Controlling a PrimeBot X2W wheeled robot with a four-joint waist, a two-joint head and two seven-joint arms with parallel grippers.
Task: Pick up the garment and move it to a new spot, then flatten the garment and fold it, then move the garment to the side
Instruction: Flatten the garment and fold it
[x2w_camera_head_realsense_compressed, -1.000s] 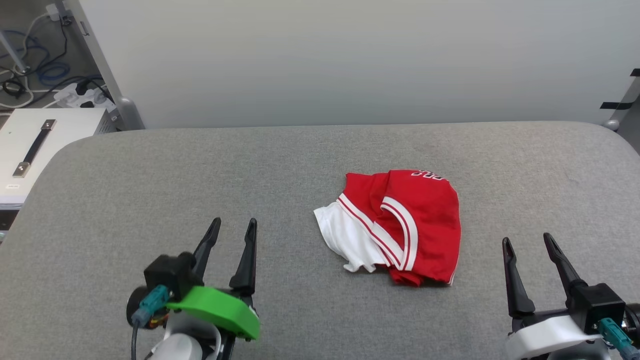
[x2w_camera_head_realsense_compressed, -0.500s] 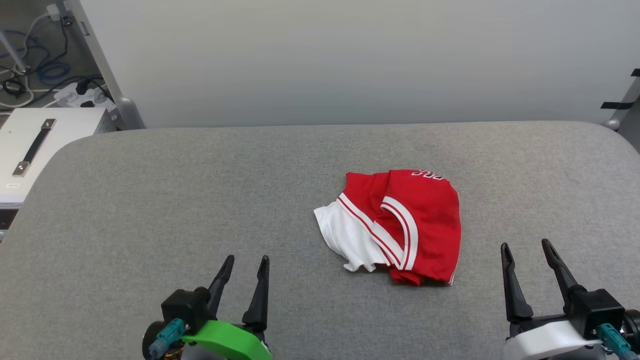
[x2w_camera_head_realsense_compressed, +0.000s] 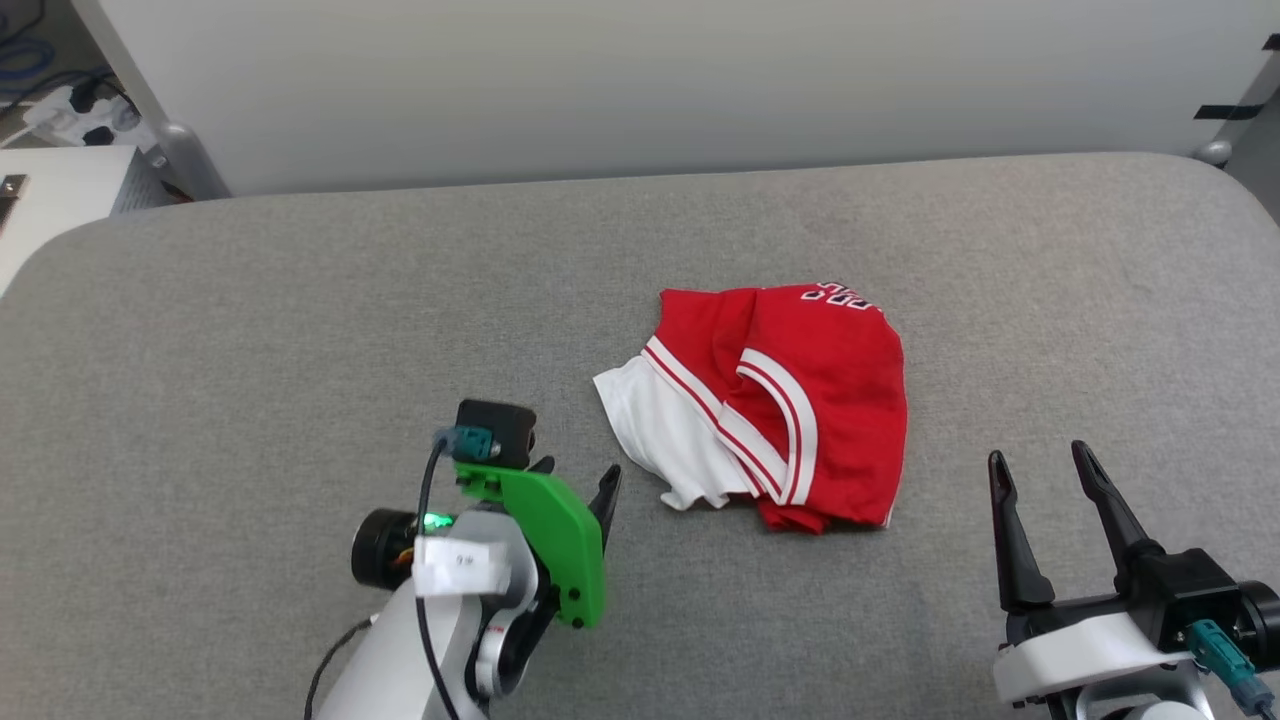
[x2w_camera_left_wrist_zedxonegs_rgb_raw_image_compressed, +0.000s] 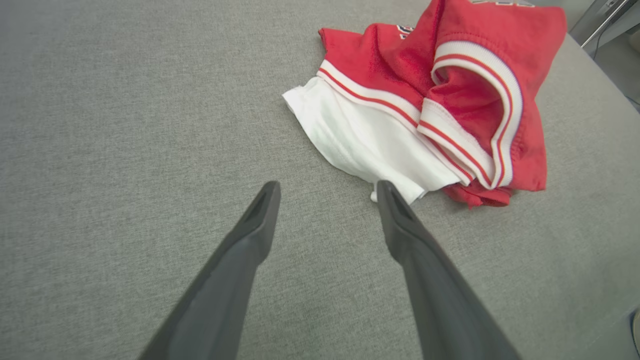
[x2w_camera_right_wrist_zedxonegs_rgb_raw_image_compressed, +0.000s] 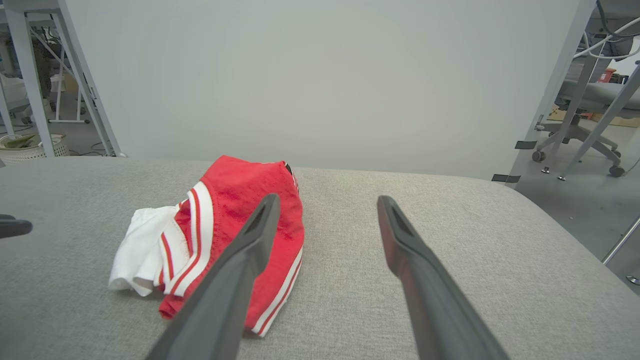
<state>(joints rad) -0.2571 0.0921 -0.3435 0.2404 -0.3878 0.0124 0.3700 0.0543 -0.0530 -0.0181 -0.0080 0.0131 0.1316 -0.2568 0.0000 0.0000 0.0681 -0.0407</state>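
The red and white shirt (x2w_camera_head_realsense_compressed: 790, 400) lies bunched up near the middle of the gray tabletop (x2w_camera_head_realsense_compressed: 250, 350). Its letters (x2w_camera_head_realsense_compressed: 845, 295) are partly hidden and cannot be read. The left gripper (x2w_camera_left_wrist_zedxonegs_rgb_raw_image_compressed: 326, 186), by the white sleeve (x2w_camera_left_wrist_zedxonegs_rgb_raw_image_compressed: 360, 135), and the right gripper (x2w_camera_head_realsense_compressed: 1038, 452) both have fingers spread, holding nothing.

Lettering (x2w_camera_head_realsense_compressed: 843, 296) on the garment (x2w_camera_head_realsense_compressed: 830, 410) illegible.

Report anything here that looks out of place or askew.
Only the garment stands out. It lies bunched in a heap on the table, folded over itself, with one white sleeve sticking out and the lettering mostly hidden. Nothing looks spilled or torn. The left gripper and right gripper are open, neither holding it.
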